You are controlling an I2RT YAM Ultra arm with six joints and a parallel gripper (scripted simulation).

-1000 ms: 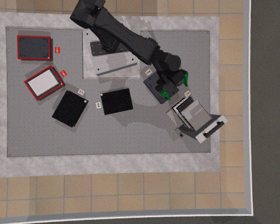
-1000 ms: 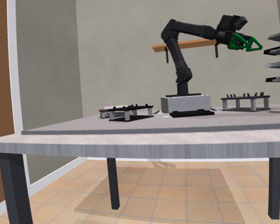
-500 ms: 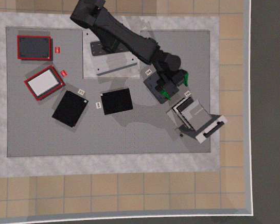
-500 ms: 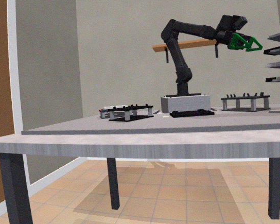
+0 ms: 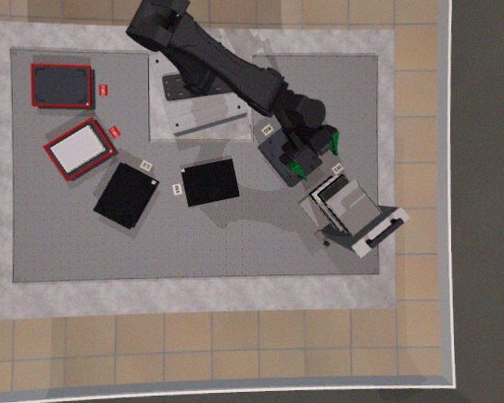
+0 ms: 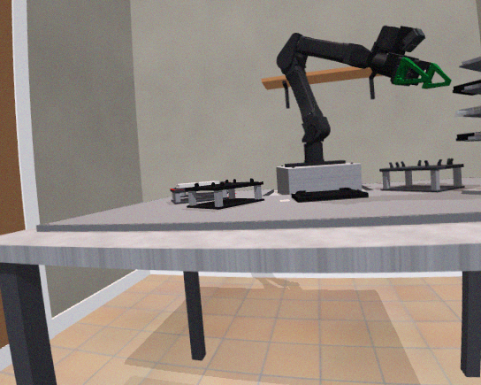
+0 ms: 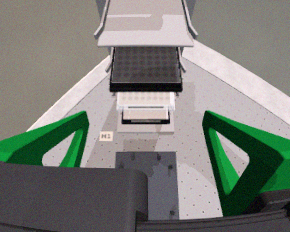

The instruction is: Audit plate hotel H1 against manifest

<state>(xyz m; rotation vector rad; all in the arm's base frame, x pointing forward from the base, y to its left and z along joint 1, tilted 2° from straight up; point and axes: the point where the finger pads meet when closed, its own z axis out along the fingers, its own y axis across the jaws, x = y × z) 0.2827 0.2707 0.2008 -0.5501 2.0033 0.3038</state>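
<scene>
The plate hotel H1 [image 5: 349, 209] stands at the right of the bench, and its shelves show at the right edge of the side view [image 6: 476, 100]. In the wrist view, a dark plate [image 7: 145, 70] sits on an upper shelf under the grey top [image 7: 146, 17]. Below it is a white plate [image 7: 145, 100], with a dark edge [image 7: 145, 116] under that. I can read the label H1. My gripper [image 5: 316, 156] [image 6: 419, 73] is open and empty. It hangs in front of the hotel at upper-shelf height, green fingers wide apart [image 7: 146, 152].
The regrip nest RG [image 5: 280, 154] lies under the gripper. Red-framed QR1 [image 5: 61, 85] is empty, and QR2 [image 5: 79, 148] holds a white plate. L1 [image 5: 126, 195] and N6 [image 5: 210, 182] show black tops; I cannot tell if plates sit there. The arm base [image 6: 317, 175] is mid-bench.
</scene>
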